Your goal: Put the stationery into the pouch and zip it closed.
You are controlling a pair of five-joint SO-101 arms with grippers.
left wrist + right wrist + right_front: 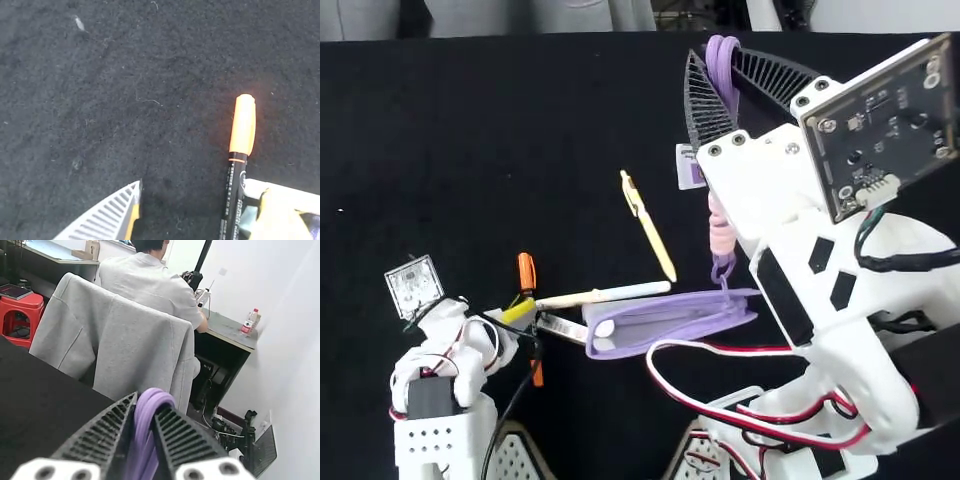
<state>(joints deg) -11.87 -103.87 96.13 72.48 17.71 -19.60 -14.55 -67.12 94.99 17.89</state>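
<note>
Now the right pincer [146, 407] is clamped on the purple strap [150, 397] of the pouch [670, 318]; the left pincer [508, 322] sits by the orange marker [242, 125], grip unclear

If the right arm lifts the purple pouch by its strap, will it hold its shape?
Probably not. The pouch looks like soft fabric lying flat, so it would likely sag and swing. Its strap, pinched in the right gripper, curls in a loop, so it seems floppy too.
</note>
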